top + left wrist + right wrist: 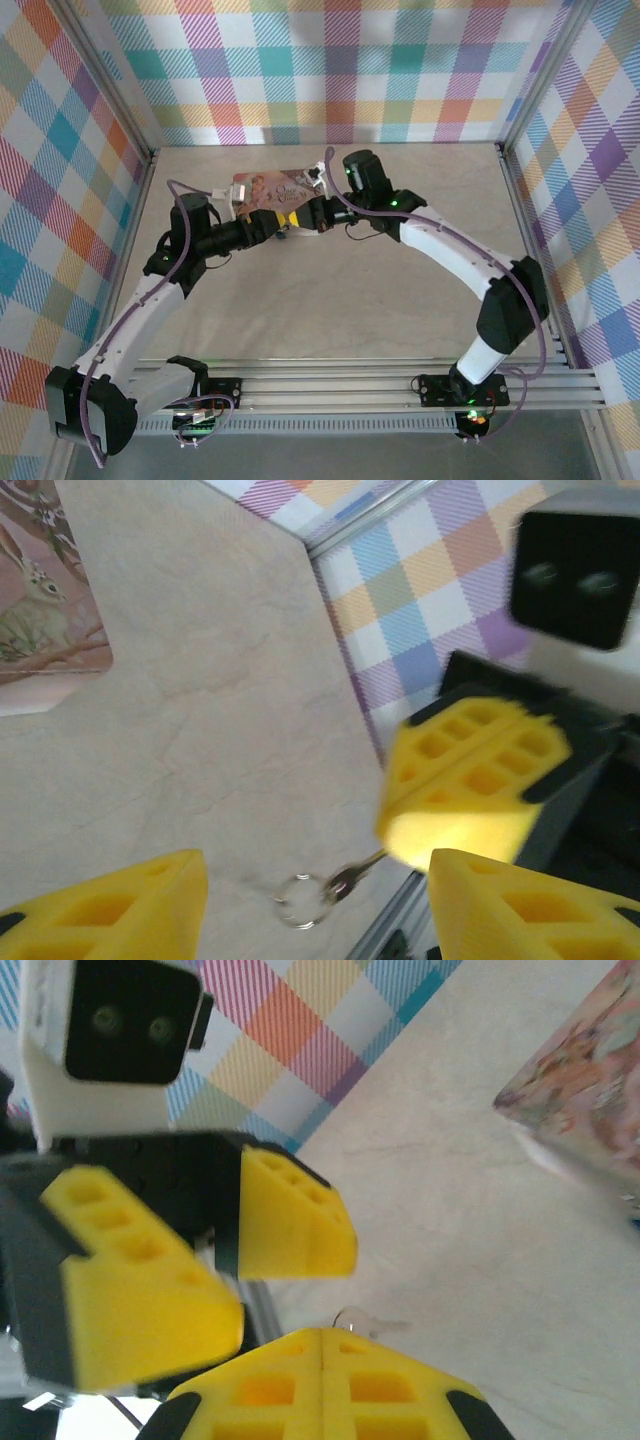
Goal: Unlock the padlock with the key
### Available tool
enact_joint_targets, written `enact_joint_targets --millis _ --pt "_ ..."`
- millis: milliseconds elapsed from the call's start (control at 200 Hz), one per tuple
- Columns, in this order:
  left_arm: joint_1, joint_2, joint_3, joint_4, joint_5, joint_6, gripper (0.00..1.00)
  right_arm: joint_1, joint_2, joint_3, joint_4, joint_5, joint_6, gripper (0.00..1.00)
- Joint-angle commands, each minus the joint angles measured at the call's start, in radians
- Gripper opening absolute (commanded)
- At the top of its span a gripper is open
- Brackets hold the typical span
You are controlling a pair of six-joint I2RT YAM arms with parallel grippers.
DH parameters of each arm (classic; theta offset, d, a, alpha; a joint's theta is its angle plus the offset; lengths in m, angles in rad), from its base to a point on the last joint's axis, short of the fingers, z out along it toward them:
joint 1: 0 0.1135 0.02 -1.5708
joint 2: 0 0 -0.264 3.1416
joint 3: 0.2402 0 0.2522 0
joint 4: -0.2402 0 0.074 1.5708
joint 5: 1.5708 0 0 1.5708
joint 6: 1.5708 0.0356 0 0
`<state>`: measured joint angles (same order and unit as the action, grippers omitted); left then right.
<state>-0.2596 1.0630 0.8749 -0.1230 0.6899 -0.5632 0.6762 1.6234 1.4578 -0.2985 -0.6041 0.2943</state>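
Right gripper [320, 1352] is clamped shut on the key [362, 1322], with the ring poking out at 12 o'clock of its tips. Left gripper [315, 875] hangs wide open facing it, tin box [270, 188] at its 11 o'clock. Looks like the key's grabbed but nobody's holding the padlock, so the unlocking itself isn't done yet.

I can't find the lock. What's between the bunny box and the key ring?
Nothing but bare table between the box and the key ring, in the left wrist view.
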Motion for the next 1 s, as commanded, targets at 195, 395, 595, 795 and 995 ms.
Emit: enact_joint_targets --millis 195,395,595,795,995 --pt "0.010 0.005 0.043 -0.125 0.278 0.361 0.51 -0.002 -0.060 0.035 -0.229 -0.055 -0.344 0.00" --pt "0.005 0.001 0.025 -0.045 0.332 0.364 0.50 -0.010 -0.027 0.080 -0.254 -0.151 -0.336 0.00" --pt "0.001 0.030 0.019 -0.020 0.343 0.357 0.47 -0.010 -0.019 0.091 -0.239 -0.197 -0.311 0.00" --pt "-0.009 0.057 0.016 0.014 0.381 0.337 0.42 -0.011 -0.009 0.098 -0.238 -0.220 -0.293 0.00" --pt "-0.015 0.045 0.006 0.031 0.392 0.339 0.42 -0.013 0.005 0.101 -0.239 -0.235 -0.274 0.00"
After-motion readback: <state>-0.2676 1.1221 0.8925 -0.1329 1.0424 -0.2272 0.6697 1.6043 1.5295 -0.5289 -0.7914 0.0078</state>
